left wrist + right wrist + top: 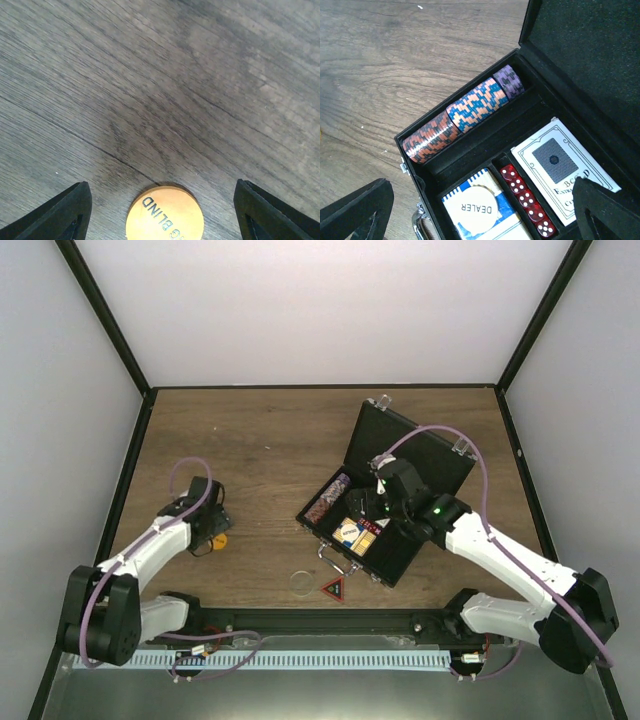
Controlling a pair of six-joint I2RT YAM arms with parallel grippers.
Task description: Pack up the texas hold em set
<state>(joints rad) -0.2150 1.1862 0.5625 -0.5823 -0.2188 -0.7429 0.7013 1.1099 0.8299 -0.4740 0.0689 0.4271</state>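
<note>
One orange button (165,214) cut off, case (580,65) cropped

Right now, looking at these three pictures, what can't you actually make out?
Left wrist view: the orange button reads BLIND; the bottom edge cuts off the rest.
Right wrist view: one black finger covers a corner of the card deck.
Top view: the right gripper hides part of the inside of the case; the pale disc is too small to read.

Even, soft overhead light, pale walls bright, faint shadows on the tabletop (270,440), left wrist view slightly blurred, right wrist view sharp, no glare
</note>
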